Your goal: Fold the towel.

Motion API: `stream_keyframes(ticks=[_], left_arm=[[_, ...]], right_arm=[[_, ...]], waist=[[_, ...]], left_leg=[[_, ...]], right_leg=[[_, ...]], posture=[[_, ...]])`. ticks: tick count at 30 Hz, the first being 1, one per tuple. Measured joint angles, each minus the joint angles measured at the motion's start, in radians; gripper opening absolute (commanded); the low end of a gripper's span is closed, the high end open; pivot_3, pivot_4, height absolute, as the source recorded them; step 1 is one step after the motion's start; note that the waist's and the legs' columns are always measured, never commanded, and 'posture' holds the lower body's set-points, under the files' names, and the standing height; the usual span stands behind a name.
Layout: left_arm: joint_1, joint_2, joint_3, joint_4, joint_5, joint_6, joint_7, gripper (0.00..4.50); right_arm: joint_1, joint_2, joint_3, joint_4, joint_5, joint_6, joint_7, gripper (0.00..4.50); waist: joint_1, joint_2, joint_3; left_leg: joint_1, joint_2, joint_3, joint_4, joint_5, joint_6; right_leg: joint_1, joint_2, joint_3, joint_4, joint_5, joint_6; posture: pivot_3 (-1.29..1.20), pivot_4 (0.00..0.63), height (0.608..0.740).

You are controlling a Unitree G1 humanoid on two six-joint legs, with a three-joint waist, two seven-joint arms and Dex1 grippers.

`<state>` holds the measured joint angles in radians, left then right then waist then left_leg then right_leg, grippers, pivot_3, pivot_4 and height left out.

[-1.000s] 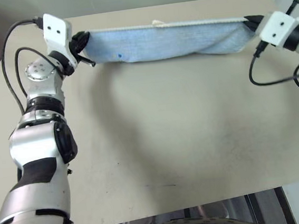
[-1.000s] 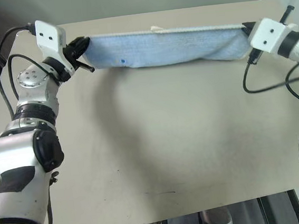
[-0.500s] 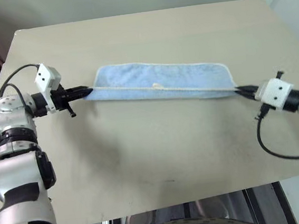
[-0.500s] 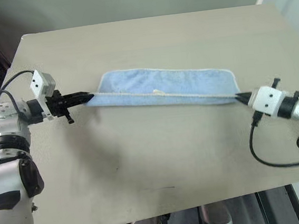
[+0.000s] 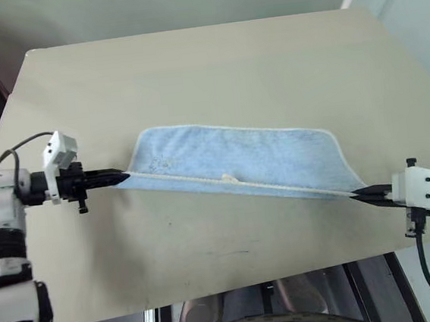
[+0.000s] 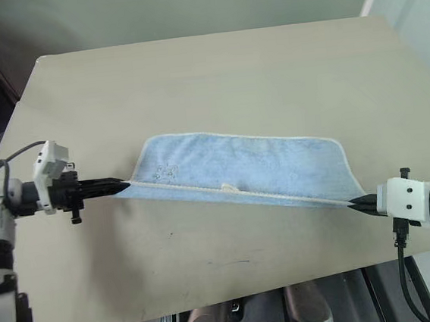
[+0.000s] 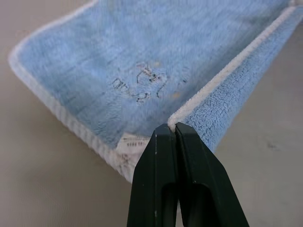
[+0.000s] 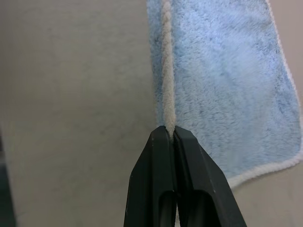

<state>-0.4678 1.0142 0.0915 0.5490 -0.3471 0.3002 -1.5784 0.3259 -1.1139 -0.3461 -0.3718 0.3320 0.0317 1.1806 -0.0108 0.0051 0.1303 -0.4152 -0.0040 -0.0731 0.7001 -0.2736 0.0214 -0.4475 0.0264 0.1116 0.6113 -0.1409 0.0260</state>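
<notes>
Towel [image 5: 245, 158] is lying partly on the table [image 5: 191, 72], light blue, with white corded edging running round it. Its near long edge is being held taut between the two sets of jaws, lifted slightly off the surface; the far part is resting flat on the table beyond that edge.

Left gripper [image 5: 122, 177]: jaws are pressing together on the towel's corner, white edging pinched right at the tips. In the left wrist view [image 7: 173, 130] the cord is entering between the closed tips, and the blue pile is spreading away beyond them. Dark embroidered logo [image 7: 142, 82] is sitting just past the jaws on the upper face of the cloth; a small white label [image 7: 129, 142] is showing at the hem just beside the tips.

Right gripper [image 6: 354, 204]: jaws are clamping the opposite corner of the same edge. In the right wrist view [image 8: 169, 132] the white cord is running straight out from the closed tips, with the blue cloth falling off to one side of it and bare table on the other.

White cord loop [image 5: 230, 179] is sitting on the taut edge, roughly midway between the two sets of jaws.
</notes>
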Motion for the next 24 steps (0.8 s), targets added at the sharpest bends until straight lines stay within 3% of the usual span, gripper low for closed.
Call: stream_keyframes(ticks=[4,9,20,24], left_arm=[[0.081,0.092,-0.02,-0.103,-0.082,0.091,-0.001,0.05],[0.016,0.094,-0.031,-0.049,-0.09,0.081,0.013,0.05],[-0.309,-0.101,-0.089,0.39,0.046,-0.13,0.118,0.05],[-0.397,-0.162,-0.1,0.524,0.111,-0.223,0.172,0.05]], right_arm=[[0.003,-0.001,-0.003,-0.004,0.015,0.015,0.025,0.0],[-0.094,0.0,0.006,0.016,0.027,0.025,0.017,0.0],[-0.45,0.132,0.197,0.307,-0.017,0.016,-0.071,0.0],[-0.58,0.201,0.263,0.487,-0.088,-0.063,-0.129,0.0]], waist=[[-0.001,0.0,0.0],[0.003,0.0,0.0],[0.006,0.0,0.0],[0.006,0.0,0.0]], left_leg=[[-0.001,0.001,0.0,-0.001,-0.001,-0.002],[-0.002,0.001,-0.001,-0.001,-0.002,-0.003],[-0.002,0.001,-0.001,-0.001,-0.001,-0.002],[-0.003,0.001,-0.001,0.0,-0.001,-0.001]], right_leg=[[-0.003,0.001,0.0,0.0,-0.002,-0.002],[-0.004,0.002,0.0,0.001,-0.001,-0.004],[-0.004,0.002,0.0,0.0,0.001,-0.001],[-0.005,0.001,0.0,-0.001,0.008,0.01]], posture=[[0.0,0.15,0.74],[0.0,0.15,0.74],[0.0,0.15,0.74],[0.0,0.15,0.74]])
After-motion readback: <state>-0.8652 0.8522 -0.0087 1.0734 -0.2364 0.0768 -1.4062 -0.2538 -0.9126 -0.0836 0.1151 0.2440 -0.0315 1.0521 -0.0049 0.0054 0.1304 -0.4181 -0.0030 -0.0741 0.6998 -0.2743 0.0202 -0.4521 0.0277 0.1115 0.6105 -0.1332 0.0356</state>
